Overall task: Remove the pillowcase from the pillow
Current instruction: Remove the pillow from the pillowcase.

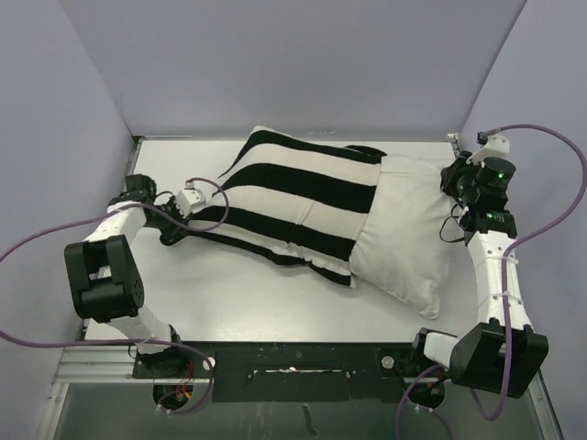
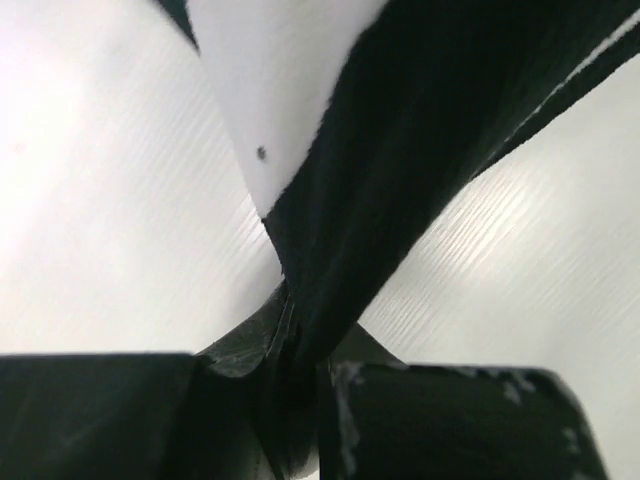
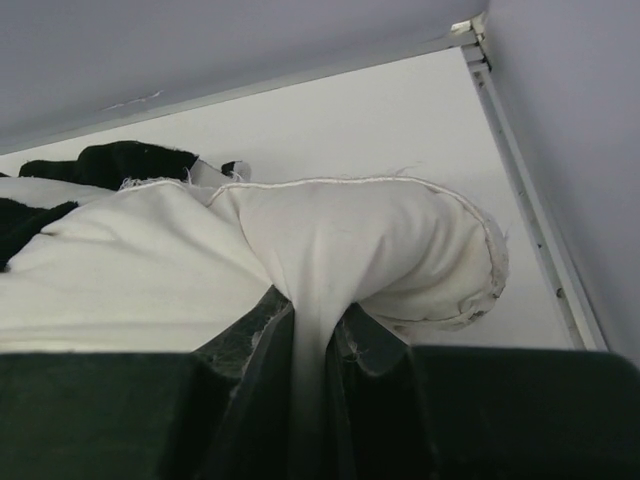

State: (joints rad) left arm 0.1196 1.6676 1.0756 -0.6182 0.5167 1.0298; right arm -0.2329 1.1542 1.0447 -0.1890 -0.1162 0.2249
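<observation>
Pillowcase point(image 1: 293, 197): found lying on the tabletop point(image 1: 257, 293), left of centre, set at a slant; about two thirds of the pillow is covered by it, and its open end is seen across the pillow's middle.
Pillow point(image 1: 408, 229): plain white end is exposed at the right, held up off the tabletop and reaching toward the right arm.
Left end effector point(image 1: 177, 232): placed at the pillowcase's left, closed end, low to the tabletop.
Left end effector, state: jaws are closed; in the left wrist view a fold of black-striped fabric point(image 2: 400, 150) is seen pinched between the fingers point(image 2: 250, 350).
Right end effector point(image 1: 456, 190): placed at the pillow's far right edge, close to the back right corner of the tabletop.
Right end effector, state: jaws are closed; in the right wrist view a pleat of the white pillow point(image 3: 380, 250) is seen clamped between the fingers point(image 3: 370, 345).
Pillowcase, right wrist view: black fabric point(image 3: 120, 160) is visible beyond the pillow, at the far left.
Enclosure walls point(image 1: 303, 64): pale lavender panels are noted on three sides.
</observation>
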